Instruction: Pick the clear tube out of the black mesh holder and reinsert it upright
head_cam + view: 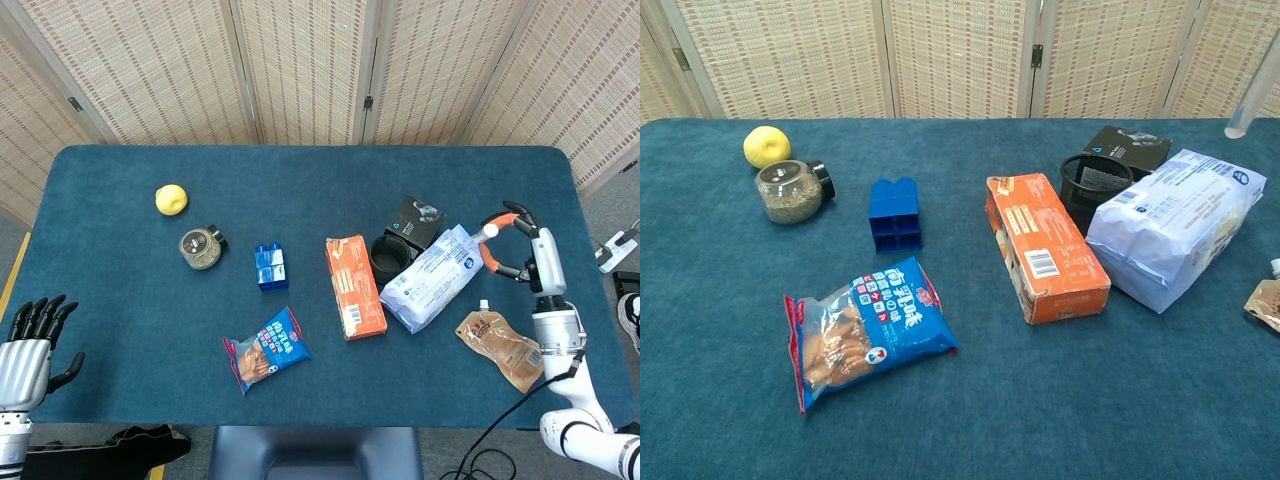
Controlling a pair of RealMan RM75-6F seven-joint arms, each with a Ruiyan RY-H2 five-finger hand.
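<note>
The black mesh holder stands upright between the orange box and the pale blue bag, with nothing in it; the chest view shows it too. My right hand hovers right of the bag and pinches the clear tube at its fingertips. In the chest view only the tube's lower end hangs at the right edge, tilted, high above the bag and well right of the holder. My left hand hovers over the table's near left corner, fingers apart and holding nothing.
Around the holder lie an orange box, a pale blue bag and a black box. A brown pouch lies under my right hand. Further left are a blue brick, snack bag, jar and lemon.
</note>
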